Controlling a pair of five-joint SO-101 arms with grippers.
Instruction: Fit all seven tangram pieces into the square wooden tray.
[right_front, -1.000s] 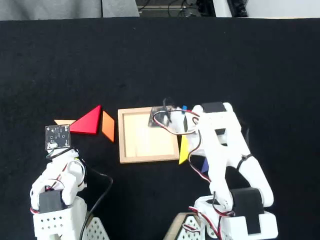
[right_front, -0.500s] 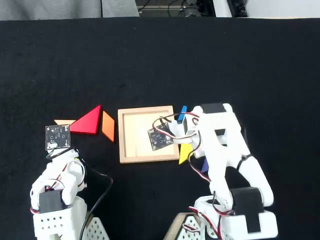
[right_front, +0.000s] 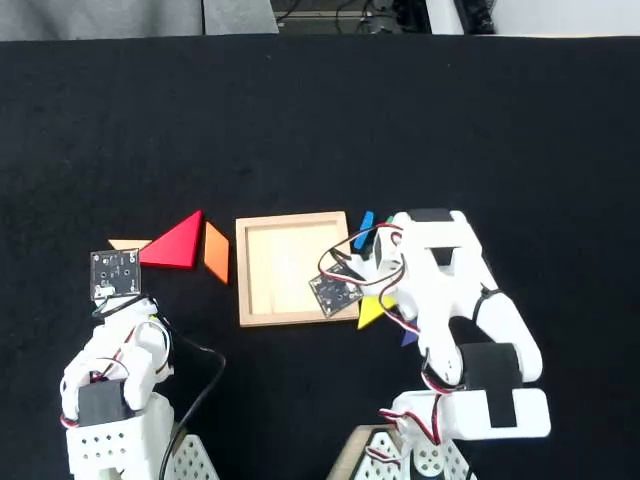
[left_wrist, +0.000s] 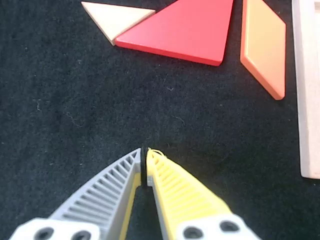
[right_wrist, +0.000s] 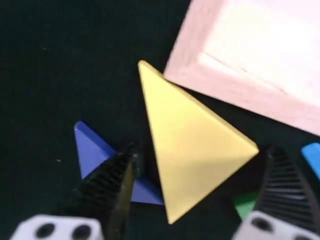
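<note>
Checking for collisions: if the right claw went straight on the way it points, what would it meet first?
Probably the yellow triangle, lying right inside the open right claw; depth is hard to judge.

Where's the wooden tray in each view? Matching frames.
High view: wooden tray mid-table, orange piece on one side, yellow triangle on the other.
Left wrist view: wooden tray rim beside the orange piece.
Right wrist view: wooden tray corner next to the yellow triangle.
Shared landmark: black table cover.
</note>
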